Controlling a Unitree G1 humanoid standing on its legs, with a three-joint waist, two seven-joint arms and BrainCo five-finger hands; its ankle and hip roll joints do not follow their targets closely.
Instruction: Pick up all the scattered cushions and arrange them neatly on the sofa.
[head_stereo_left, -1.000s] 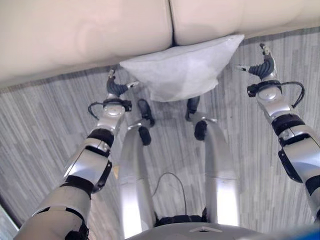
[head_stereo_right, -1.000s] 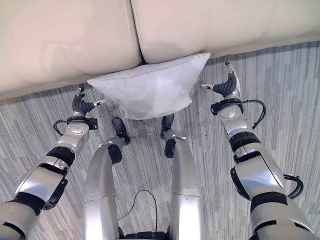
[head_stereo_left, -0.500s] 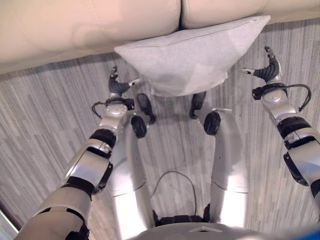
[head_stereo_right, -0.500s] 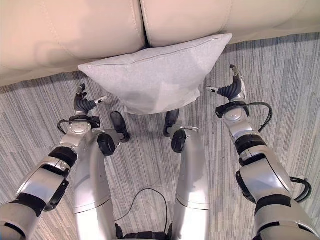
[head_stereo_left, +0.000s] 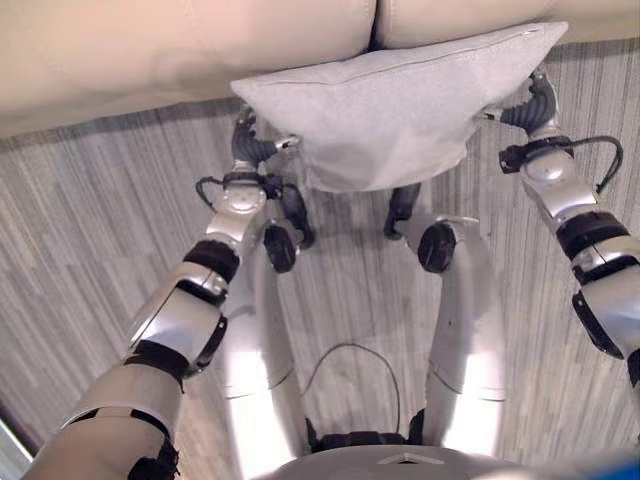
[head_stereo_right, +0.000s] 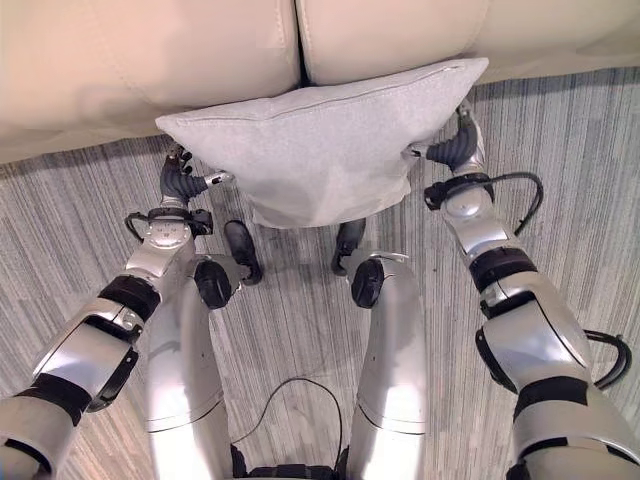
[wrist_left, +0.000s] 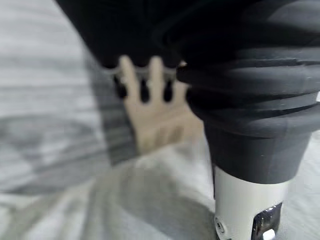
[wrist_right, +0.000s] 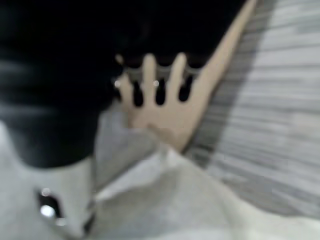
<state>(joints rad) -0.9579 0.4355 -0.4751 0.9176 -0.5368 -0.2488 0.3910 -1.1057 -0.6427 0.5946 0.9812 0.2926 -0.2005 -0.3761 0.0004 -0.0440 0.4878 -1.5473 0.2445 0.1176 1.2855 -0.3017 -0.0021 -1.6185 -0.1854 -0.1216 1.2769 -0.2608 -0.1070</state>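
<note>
Your hands (head_stereo_right: 183, 180) (head_stereo_right: 452, 150) flank the cushion (head_stereo_right: 320, 135), fingers open; squeeze unevenly and it may slip to the floor (head_stereo_right: 80, 240).

**Humanoid arms and hands: outward finish**

Left arm (head_stereo_left: 180, 320) and right arm (head_stereo_left: 600, 270): rounded silver-grey shells, black bands at the joints. Left hand (head_stereo_left: 250, 148) and right hand (head_stereo_left: 535, 105): dark ribbed covers over back and wrist, silver fingers, dark tips.

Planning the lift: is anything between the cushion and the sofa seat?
Nothing visible. The cushion leans against the sofa front, its top edge at the seat's edge, with the left hand and right hand at its sides.
</note>
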